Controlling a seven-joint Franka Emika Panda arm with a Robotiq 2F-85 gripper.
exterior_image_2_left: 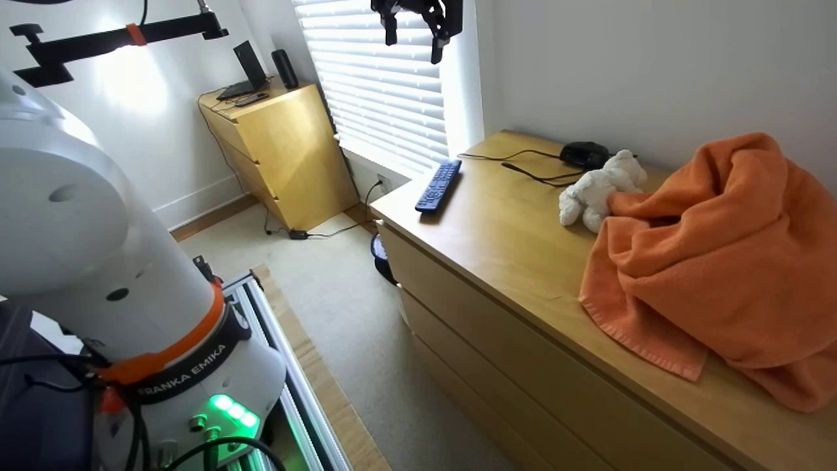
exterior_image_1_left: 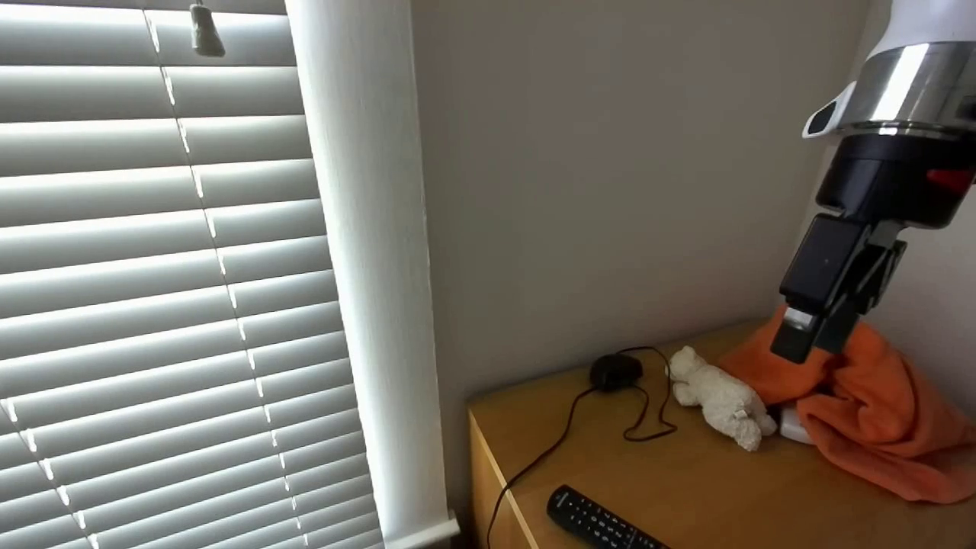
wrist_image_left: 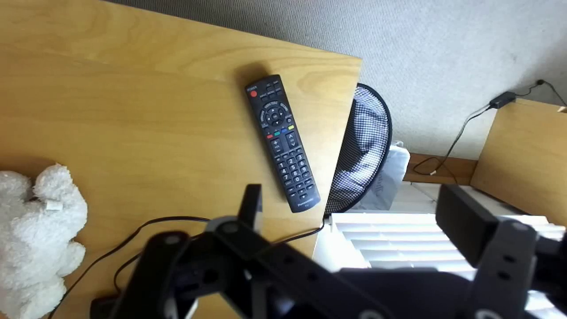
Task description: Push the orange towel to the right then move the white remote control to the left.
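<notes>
While the gripper (exterior_image_2_left: 413, 44) is held aloft, jaws wide apart and nothing grasped, a black remote control (exterior_image_2_left: 439, 186) is seen at left on the dresser (exterior_image_2_left: 510, 226). At right, beside a white plush toy (exterior_image_1_left: 720, 398), a white object (exterior_image_1_left: 794, 427) is partly hidden by the bunched orange towel (exterior_image_2_left: 726, 255).

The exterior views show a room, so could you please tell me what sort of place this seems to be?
Probably a home, perhaps a bedroom, though I cannot be sure: a white plush toy lies on a wood-toned chest of drawers, and slatted window blinds hang nearby.
</notes>
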